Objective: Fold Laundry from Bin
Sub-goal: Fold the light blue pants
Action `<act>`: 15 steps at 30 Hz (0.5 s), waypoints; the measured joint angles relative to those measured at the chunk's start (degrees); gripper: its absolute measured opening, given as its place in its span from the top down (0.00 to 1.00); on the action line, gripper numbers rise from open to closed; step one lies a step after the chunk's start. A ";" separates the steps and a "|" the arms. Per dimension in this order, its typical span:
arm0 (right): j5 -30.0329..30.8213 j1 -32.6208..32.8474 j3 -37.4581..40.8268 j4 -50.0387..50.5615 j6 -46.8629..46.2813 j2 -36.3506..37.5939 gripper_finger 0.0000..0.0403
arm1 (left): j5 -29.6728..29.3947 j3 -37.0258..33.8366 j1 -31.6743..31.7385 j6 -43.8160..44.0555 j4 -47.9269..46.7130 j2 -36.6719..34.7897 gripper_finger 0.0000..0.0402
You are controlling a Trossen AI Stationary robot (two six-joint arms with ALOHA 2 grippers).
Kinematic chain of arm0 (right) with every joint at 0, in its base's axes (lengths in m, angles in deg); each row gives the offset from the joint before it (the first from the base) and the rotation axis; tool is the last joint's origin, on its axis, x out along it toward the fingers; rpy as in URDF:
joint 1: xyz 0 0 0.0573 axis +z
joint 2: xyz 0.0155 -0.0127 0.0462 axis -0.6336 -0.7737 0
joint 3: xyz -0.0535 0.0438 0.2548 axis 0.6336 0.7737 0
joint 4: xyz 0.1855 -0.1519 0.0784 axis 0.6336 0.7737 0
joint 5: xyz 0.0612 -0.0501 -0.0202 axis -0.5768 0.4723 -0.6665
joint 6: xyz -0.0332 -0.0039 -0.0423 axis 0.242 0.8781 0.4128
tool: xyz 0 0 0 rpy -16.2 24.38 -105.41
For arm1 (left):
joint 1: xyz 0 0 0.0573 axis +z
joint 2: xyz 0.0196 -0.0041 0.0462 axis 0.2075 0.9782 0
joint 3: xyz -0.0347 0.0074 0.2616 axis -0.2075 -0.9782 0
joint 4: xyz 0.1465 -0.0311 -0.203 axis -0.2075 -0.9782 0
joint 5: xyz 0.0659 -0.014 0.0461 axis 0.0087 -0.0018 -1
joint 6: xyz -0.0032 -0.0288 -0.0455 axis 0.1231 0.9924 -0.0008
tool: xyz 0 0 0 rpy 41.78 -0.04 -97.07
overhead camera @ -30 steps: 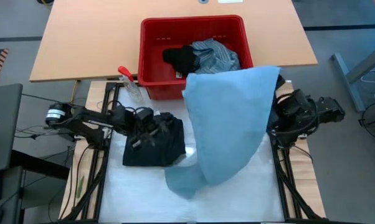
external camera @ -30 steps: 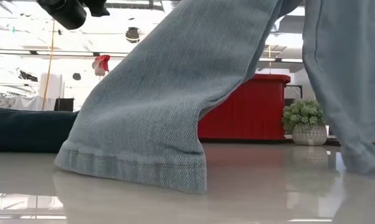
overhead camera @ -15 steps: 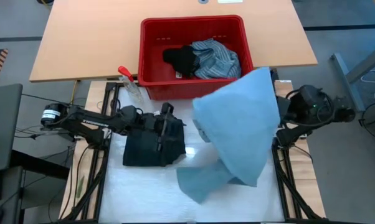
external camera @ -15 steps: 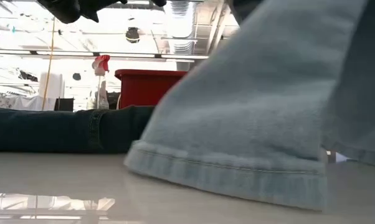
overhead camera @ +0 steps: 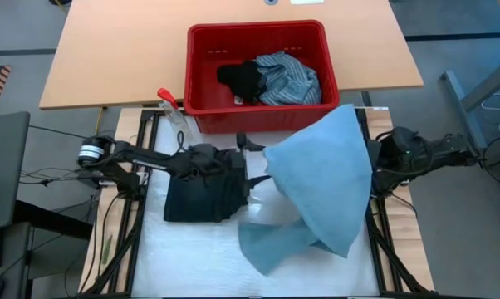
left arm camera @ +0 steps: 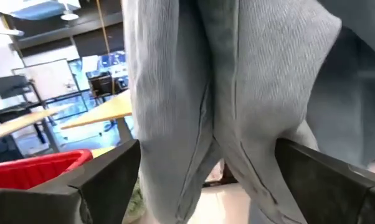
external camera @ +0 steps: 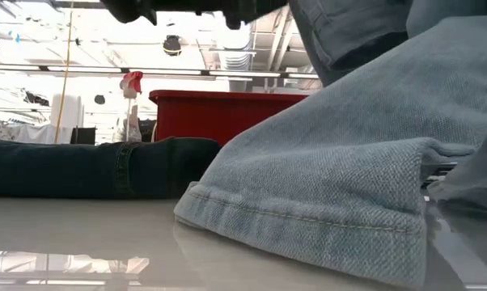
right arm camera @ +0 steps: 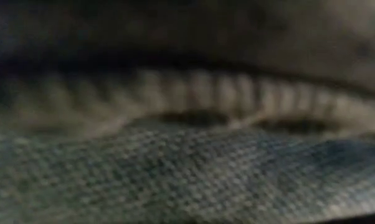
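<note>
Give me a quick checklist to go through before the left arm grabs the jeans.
1. Left gripper open: ok, fingers spread wide.
2. Jeans in front of the left gripper: ok, denim hangs between its fingers.
3. Right gripper holding the jeans up: ok, they hang from it.
4. Jeans clear of the red bin: ok.
5. Dark folded piece clear of the jeans: ok, there is a narrow gap between them.
6. Jeans leg flat on the table: not ok, bunched.

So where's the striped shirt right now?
From above, the crumpled blue-white striped shirt lies inside the red plastic bin, on its right side, beside a small black piece.
</note>
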 joint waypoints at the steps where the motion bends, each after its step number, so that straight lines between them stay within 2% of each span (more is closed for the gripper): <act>1: 0.49 0.14 0.20 0.13 0.02 0.52 0.96 | 0.80 0.17 0.21 0.13 -0.40 0.13 0.09; 4: 1.25 0.55 0.67 0.06 0.02 1.76 0.96 | 1.77 0.19 0.48 -0.31 -3.24 0.04 0.09; 8: 1.54 0.58 0.79 1.96 -0.02 3.71 0.96 | -0.85 0.10 0.53 -3.37 -15.17 -3.02 0.09; 12: 1.76 0.51 0.77 4.33 -0.54 4.97 0.96 | 8.46 0.12 0.53 -1.44 -17.16 -5.47 0.10; 15: 1.76 0.18 0.77 5.44 -1.48 4.30 0.96 | 9.56 0.12 0.39 0.23 -15.17 -5.39 0.10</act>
